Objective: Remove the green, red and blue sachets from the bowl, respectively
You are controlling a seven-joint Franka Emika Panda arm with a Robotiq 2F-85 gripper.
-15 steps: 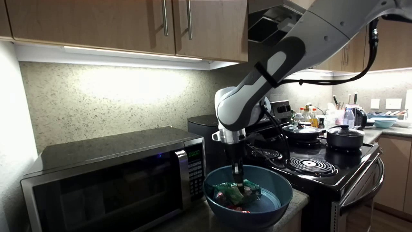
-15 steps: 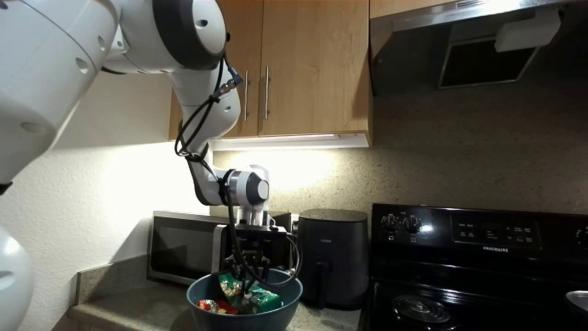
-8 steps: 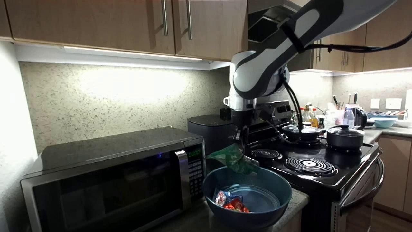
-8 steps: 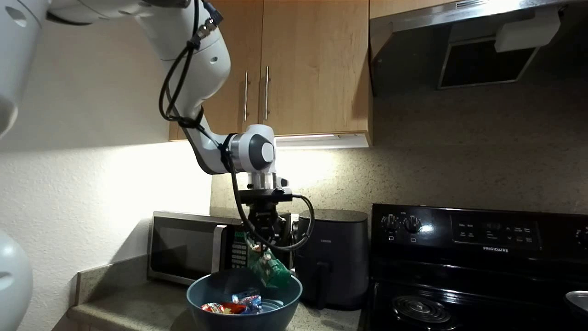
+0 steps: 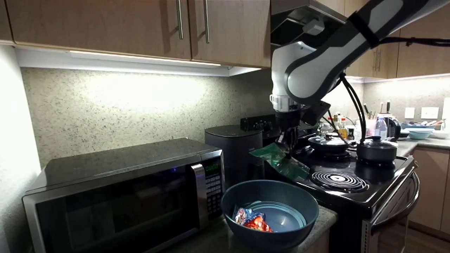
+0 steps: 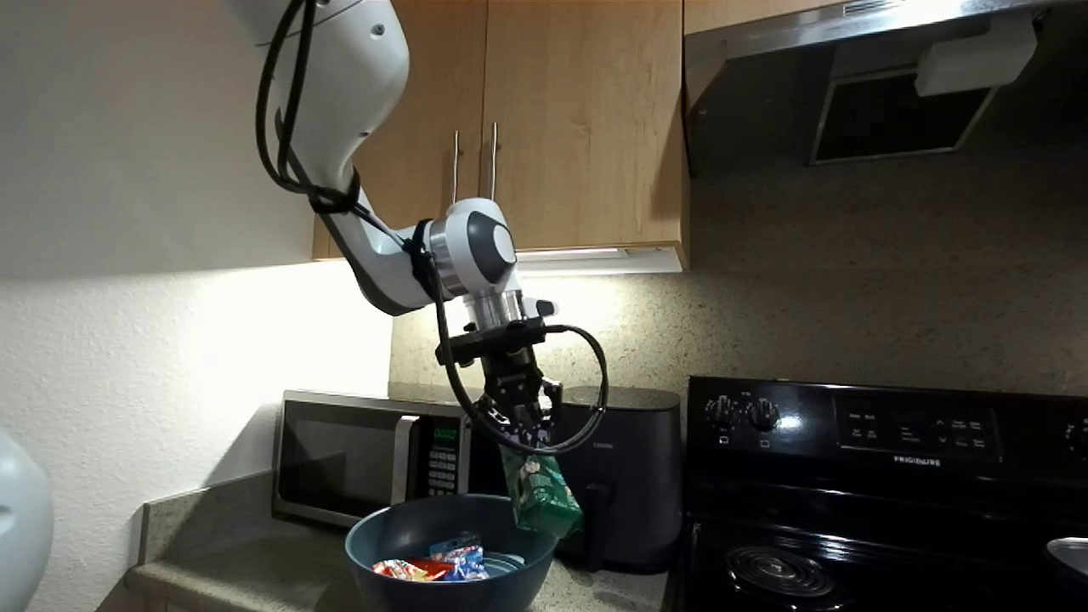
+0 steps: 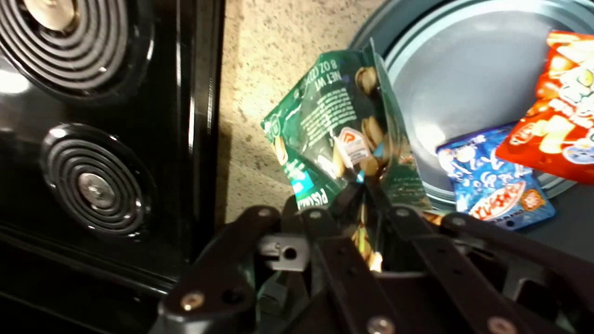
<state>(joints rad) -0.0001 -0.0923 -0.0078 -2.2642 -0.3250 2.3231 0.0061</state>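
The green sachet (image 7: 332, 111) hangs from my gripper (image 7: 361, 186), whose fingers are shut on it. In an exterior view the green sachet (image 5: 293, 169) is beyond the bowl, above the counter and stove edge, with the gripper (image 5: 288, 154) above it. In an exterior view the green sachet (image 6: 544, 501) overlaps the bowl's rim, under the gripper (image 6: 531, 438). The blue-grey bowl (image 5: 299, 232) stands on the counter. Inside it lie the red sachet (image 5: 259, 223) and the blue sachet (image 5: 254, 214). In the wrist view the red sachet (image 7: 559, 111) partly covers the blue sachet (image 7: 494, 181).
A microwave (image 5: 123, 203) and a black air fryer (image 6: 616, 476) stand beside and behind the bowl. A black stove (image 7: 153, 153) with coil burners borders the counter (image 7: 278, 28). A lidded pot (image 5: 377, 151) and a lidded pan (image 5: 328, 144) stand on the stove.
The gripper has lifted the green sachet up out of the bowl and carried it sideways toward the stove. The red and blue sachets are now uncovered in the bowl.
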